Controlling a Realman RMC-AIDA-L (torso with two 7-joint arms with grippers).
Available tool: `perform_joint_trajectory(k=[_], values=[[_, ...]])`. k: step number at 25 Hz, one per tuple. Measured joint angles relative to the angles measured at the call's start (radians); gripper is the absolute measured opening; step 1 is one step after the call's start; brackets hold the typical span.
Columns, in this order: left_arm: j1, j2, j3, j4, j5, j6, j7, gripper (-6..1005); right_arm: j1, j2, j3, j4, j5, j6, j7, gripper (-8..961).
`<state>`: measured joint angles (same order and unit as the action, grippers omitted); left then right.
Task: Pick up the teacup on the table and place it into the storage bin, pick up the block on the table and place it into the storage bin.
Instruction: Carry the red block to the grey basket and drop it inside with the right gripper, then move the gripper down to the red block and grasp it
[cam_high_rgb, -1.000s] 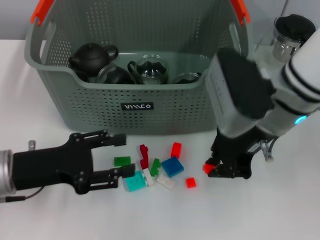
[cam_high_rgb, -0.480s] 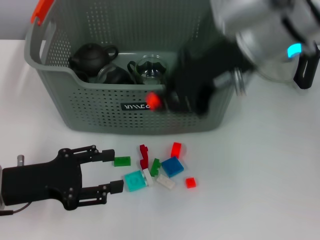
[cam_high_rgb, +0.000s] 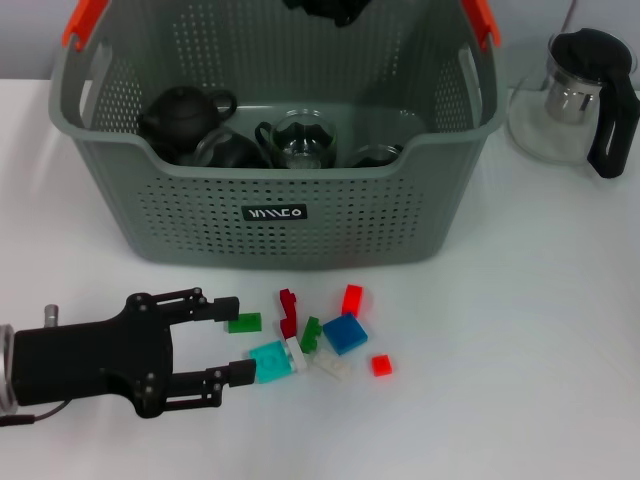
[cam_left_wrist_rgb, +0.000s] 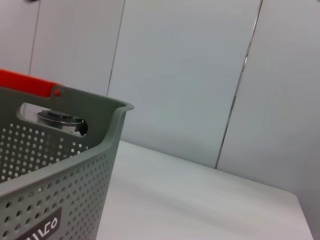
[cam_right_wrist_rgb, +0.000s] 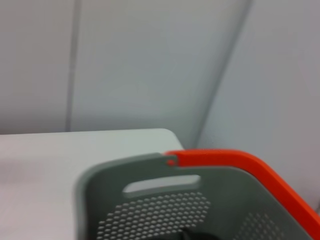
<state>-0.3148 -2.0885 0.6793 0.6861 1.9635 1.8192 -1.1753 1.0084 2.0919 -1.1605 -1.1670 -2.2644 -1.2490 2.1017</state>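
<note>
The storage bin (cam_high_rgb: 270, 205) stands at the back middle of the table, grey-green with orange handle ends. Its rim also shows in the left wrist view (cam_left_wrist_rgb: 75, 165) and the right wrist view (cam_right_wrist_rgb: 150, 200). Inside it lie a black teapot (cam_high_rgb: 180, 115) and glass teacups (cam_high_rgb: 300, 140); I see no teacup on the table. Loose blocks lie in front of the bin: a blue one (cam_high_rgb: 345, 333), a teal one (cam_high_rgb: 268, 361), two green ones (cam_high_rgb: 244, 322) and red ones (cam_high_rgb: 352, 299). My left gripper (cam_high_rgb: 235, 338) hangs open above the table, just left of the blocks. My right gripper (cam_high_rgb: 325, 8) is only a dark shape at the top edge, above the bin.
A glass pot with a black lid and handle (cam_high_rgb: 585, 95) stands on the table to the right of the bin. White tabletop stretches to the right of the blocks and to the left of the bin.
My right arm rose from the table with a small red block, swung up over the bin and is now almost out of view; the red block no longer shows. My left gripper barely shifted.
</note>
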Motion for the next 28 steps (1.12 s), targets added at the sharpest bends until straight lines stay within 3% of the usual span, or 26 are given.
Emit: perform_joint_trajectory(k=[5,13,16,23,28], values=[[-0.009,0.002,0.000,0.001,0.000,0.005,0.000,735,0.052,-0.004,0.002,0.177,-0.028,0.089,0.000,135],[-0.010,0.002,0.000,0.000,0.000,0.005,0.000,735,0.056,0.003,-0.012,0.204,-0.051,0.104,0.026,136],[-0.010,0.002,0.000,-0.001,0.000,0.005,0.000,735,0.053,0.001,-0.012,0.198,-0.051,0.103,0.029,316],[-0.010,0.002,0.000,-0.002,0.000,0.005,0.000,736,0.034,0.001,-0.003,0.137,-0.038,0.078,0.029,475],[-0.010,0.002,0.000,-0.002,0.000,0.004,0.000,736,-0.050,-0.001,0.000,-0.025,0.071,-0.007,0.001,607]])
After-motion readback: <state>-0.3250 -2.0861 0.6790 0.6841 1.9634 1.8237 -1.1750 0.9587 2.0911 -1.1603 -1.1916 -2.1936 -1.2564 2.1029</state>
